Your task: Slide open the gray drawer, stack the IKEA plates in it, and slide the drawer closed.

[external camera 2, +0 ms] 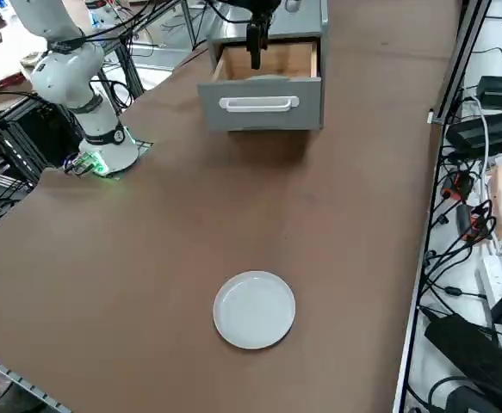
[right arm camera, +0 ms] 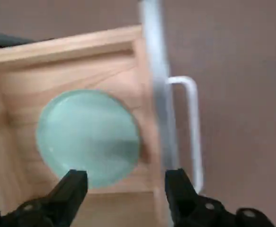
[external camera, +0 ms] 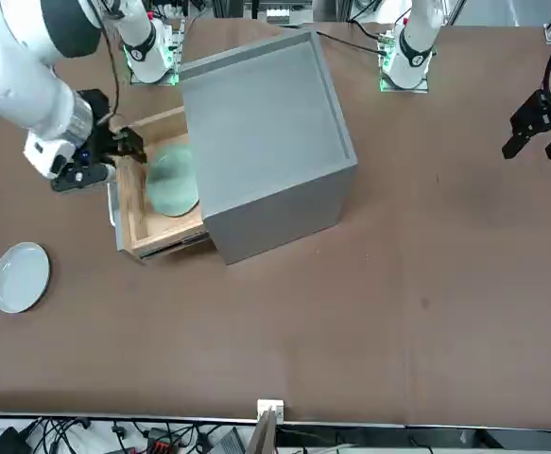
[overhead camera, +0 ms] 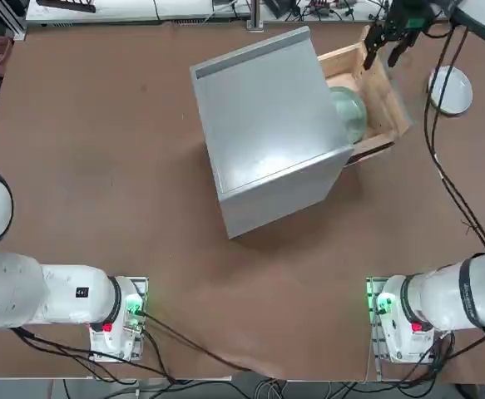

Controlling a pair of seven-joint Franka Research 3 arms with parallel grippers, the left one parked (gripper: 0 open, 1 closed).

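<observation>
Pale mint green round plate point(right arm camera: 88, 137) inside pulled-out gray-fronted wooden drawer point(right arm camera: 71, 71). Right gripper point(right arm camera: 126, 182) above drawer, fingers spread, holding nothing. Round white plate point(overhead camera: 451, 90) on brown table point(overhead camera: 142, 191), right of drawer.

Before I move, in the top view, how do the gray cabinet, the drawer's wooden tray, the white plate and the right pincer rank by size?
Largest: gray cabinet
Then: wooden tray
Unsure: white plate and right pincer; the pincer is nearer the camera

Plate point(overhead camera: 349, 114) inside open drawer point(overhead camera: 370, 100).
</observation>
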